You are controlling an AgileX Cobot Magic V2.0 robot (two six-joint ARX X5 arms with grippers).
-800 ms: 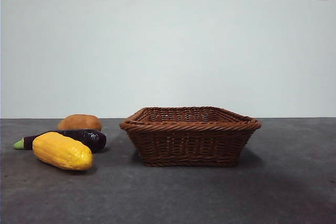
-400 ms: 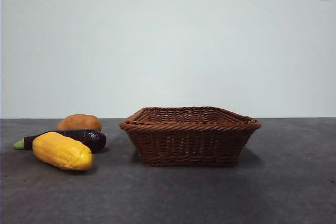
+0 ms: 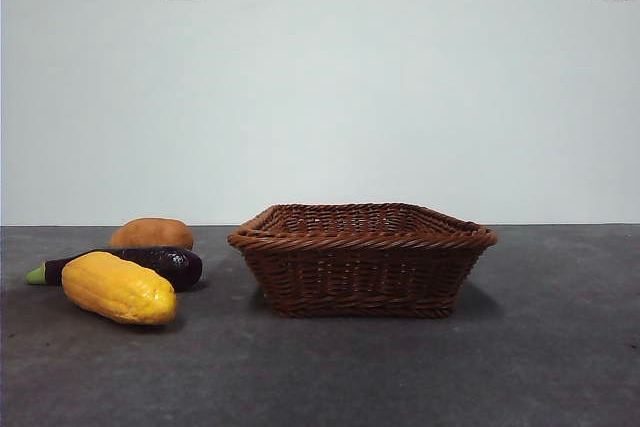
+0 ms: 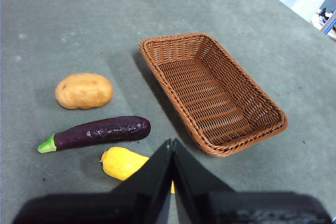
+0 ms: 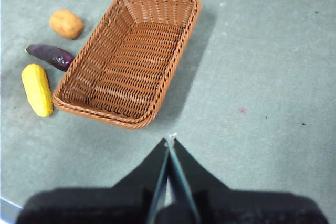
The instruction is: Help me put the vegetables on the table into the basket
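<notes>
Three vegetables lie on the table (image 3: 560,367) to one side of the basket (image 3: 362,259), none of them inside it. In the front view the corn (image 3: 118,288) is nearest the camera, the eggplant (image 3: 130,264) lies just behind it with its green stem tip pointing away from the basket, and the potato (image 3: 151,234) sits farthest back. Corn and eggplant look as if they touch, though the low angle makes that hard to judge; the left wrist view shows a narrow gap between them. The basket stands upright and holds nothing.

Both arms hang above the table, out of the front view. The left gripper (image 4: 171,142) has its jaws pressed together with nothing between them, above the corn's end. The right gripper (image 5: 169,141) is likewise closed and empty, over bare table near the basket's short end, well apart from the vegetables.
</notes>
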